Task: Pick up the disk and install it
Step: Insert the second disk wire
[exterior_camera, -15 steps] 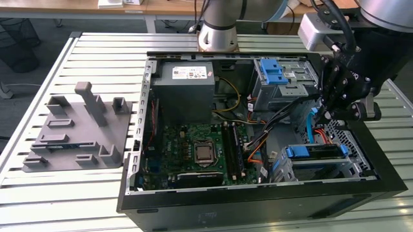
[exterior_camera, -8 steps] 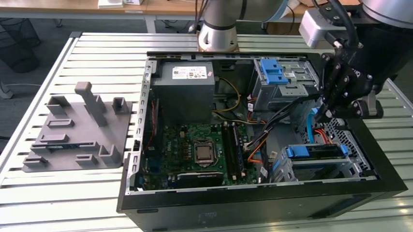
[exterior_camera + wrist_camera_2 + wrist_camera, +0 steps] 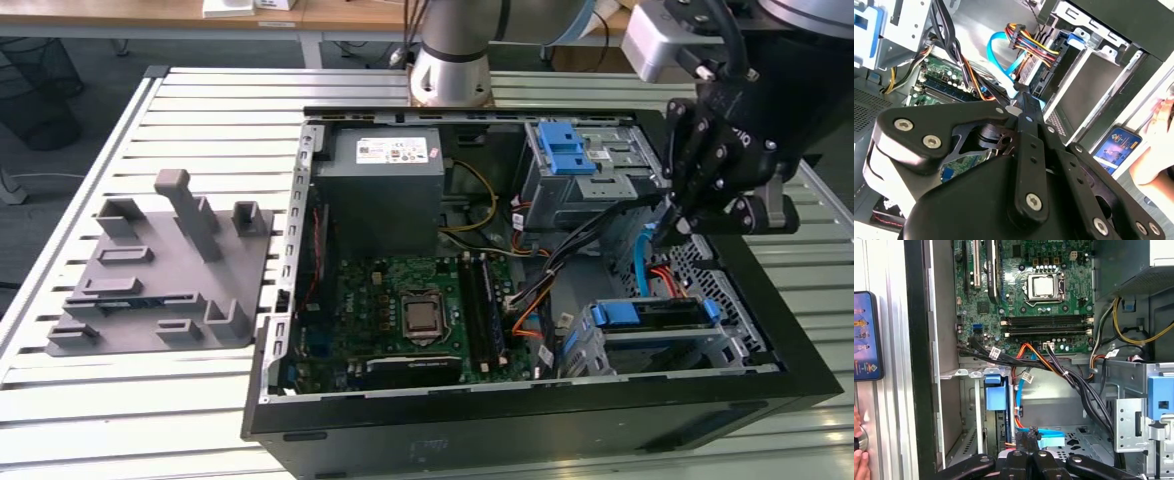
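Observation:
The disk (image 3: 657, 316) sits in the lower drive bay at the near right corner of the open computer case (image 3: 534, 425), with blue carrier rails around it. In the second wrist view the disk (image 3: 1051, 60) has a bundle of coloured wires plugged into its end. Its blue carrier tab (image 3: 994, 392) faces the first wrist view. My gripper (image 3: 671, 226) hangs just above and behind that bay, fingers shut together. A light-blue flat cable (image 3: 1050, 441) ends right at the fingertips (image 3: 1023, 100); I cannot tell whether it is clamped.
The case holds a green motherboard (image 3: 407, 310), a grey power-supply box (image 3: 387, 190) and an upper cage with a blue latch (image 3: 567, 150). A grey moulded fixture (image 3: 160, 270) lies on the slatted table at the exterior view's left. A person's hand (image 3: 1159, 150) and a phone (image 3: 1118, 146) are beside the case.

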You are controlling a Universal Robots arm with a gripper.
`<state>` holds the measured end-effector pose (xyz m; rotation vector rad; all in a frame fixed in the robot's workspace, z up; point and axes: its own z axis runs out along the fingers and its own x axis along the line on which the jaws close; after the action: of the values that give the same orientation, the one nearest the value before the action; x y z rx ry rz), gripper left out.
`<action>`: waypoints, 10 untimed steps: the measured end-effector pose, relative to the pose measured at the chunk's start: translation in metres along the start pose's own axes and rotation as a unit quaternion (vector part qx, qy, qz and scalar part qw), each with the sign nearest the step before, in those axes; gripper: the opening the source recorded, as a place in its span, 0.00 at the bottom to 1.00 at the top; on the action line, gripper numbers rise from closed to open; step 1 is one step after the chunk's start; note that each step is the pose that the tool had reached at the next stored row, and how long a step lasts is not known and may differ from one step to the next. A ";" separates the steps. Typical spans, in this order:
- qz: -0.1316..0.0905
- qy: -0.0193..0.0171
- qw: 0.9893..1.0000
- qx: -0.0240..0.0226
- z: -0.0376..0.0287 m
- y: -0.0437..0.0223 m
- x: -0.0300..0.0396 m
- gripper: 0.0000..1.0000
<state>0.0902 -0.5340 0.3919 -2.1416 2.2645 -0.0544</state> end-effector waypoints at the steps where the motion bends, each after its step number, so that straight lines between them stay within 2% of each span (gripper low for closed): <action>1: 0.000 0.000 1.000 0.000 0.0000 0.0001 -0.0017 0.11; 5: 0.000 0.003 1.000 0.000 0.0002 0.0005 -0.0090 0.11; 10: -0.001 0.014 1.000 0.001 0.0041 0.0007 -0.0100 0.11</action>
<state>0.0903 -0.5240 0.3877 -2.1550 2.2773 -0.0873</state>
